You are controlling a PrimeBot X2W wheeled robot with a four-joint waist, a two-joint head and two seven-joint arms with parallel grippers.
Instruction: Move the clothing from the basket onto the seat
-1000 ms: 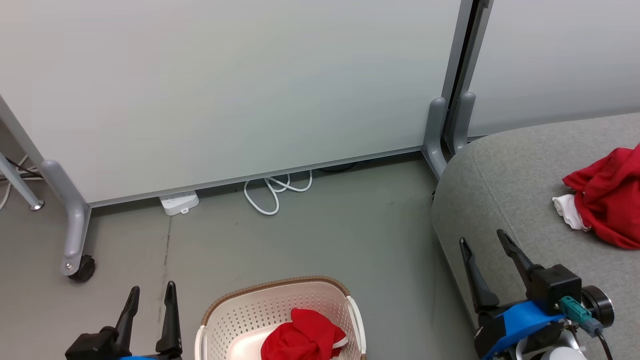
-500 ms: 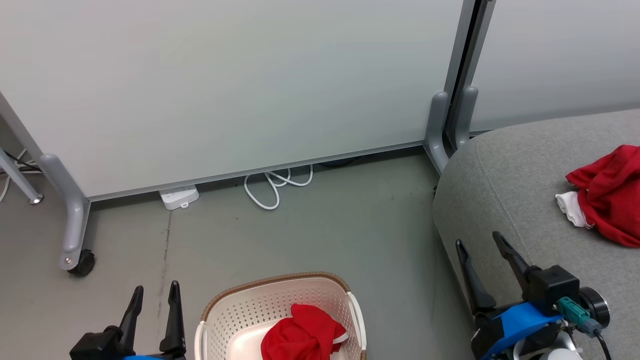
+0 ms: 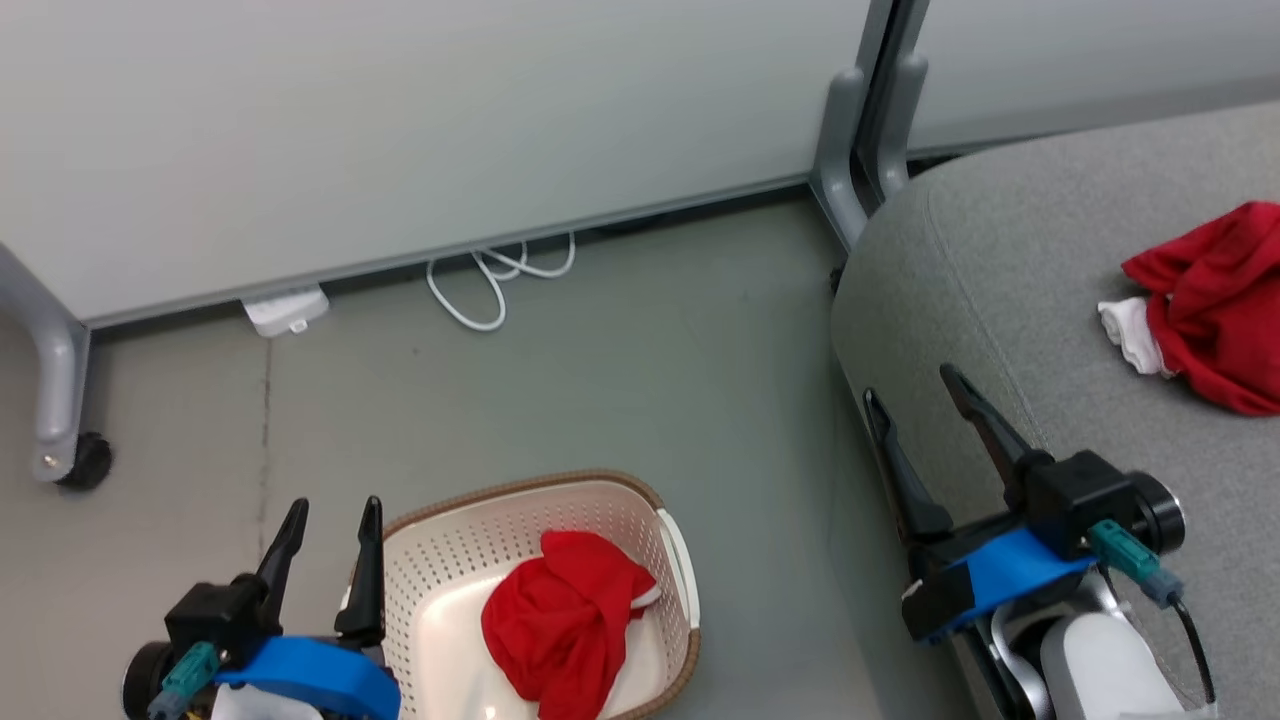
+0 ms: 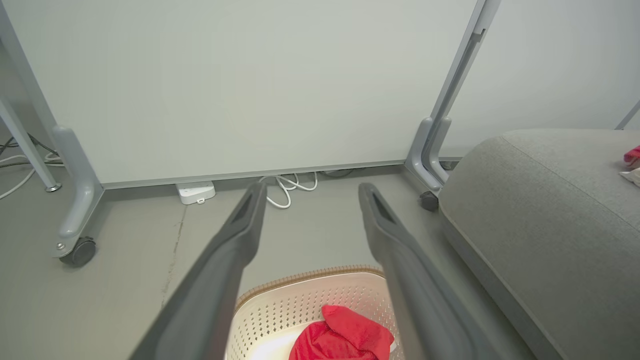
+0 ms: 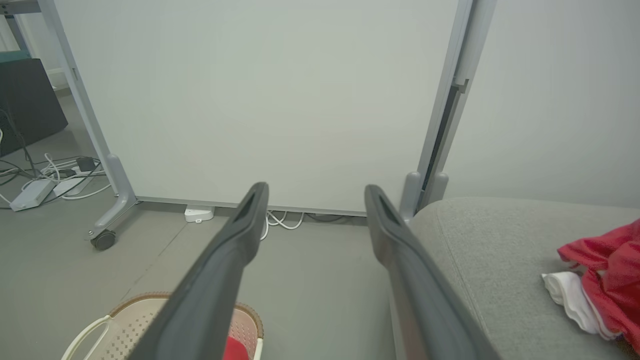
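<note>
Left claw (image 3: 335, 502): released, both fingers spread wide, nothing between them. It hangs above the floor (image 3: 650, 380). The basket (image 3: 520, 484) stands on the floor just to the right of this claw, its brown rim close beside the claw's right finger; contact cannot be judged from these views. A red garment (image 3: 560, 620) lies crumpled inside the basket, to the right of the left claw and lower than its fingertips, with a thin white trim showing at its far edge. In the left wrist view it sits low between the two fingers, below them and untouched. Right claw (image 3: 910, 383): released, fingers wide apart, empty. It hangs beside the rounded corner of the seat (image 3: 1020, 250), whose grey cushion spreads away to the claw's right; I cannot tell whether a finger brushes the fabric. A second red garment (image 3: 1215, 300) lies bunched on top of the seat, to the right of the right claw and well apart from it, a white cuff (image 3: 1128, 335) sticking out on the side nearer the claw. Ahead of both claws stands a pale partition panel (image 3: 400, 120) on grey legs. A looped white cable (image 3: 490, 285) and a white power strip (image 3: 285, 310) lie at its foot, ahead of the left claw.
</note>
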